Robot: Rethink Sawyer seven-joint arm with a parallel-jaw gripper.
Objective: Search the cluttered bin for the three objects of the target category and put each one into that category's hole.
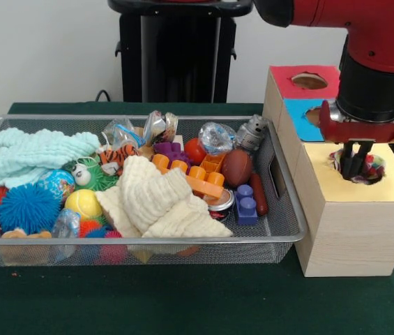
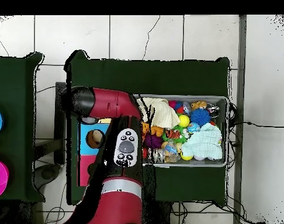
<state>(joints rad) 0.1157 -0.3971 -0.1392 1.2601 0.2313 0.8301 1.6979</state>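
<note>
My gripper hangs at the right, its tip lowered into the round hole of the yellow-topped wooden box. A multicoloured, frilly thing shows in that hole around the gripper's tip; whether it is held is unclear. The wire mesh bin sits left of the box, filled with toys and cloths. In the overhead view the red arm covers the gripper and most of the box; only the blue section's hole shows.
Behind the yellow section are a blue-topped section and a red-topped one, each with a hole. The bin holds a cream cloth, mint cloth, blue spiky ball, yellow ball, orange blocks and a brown football.
</note>
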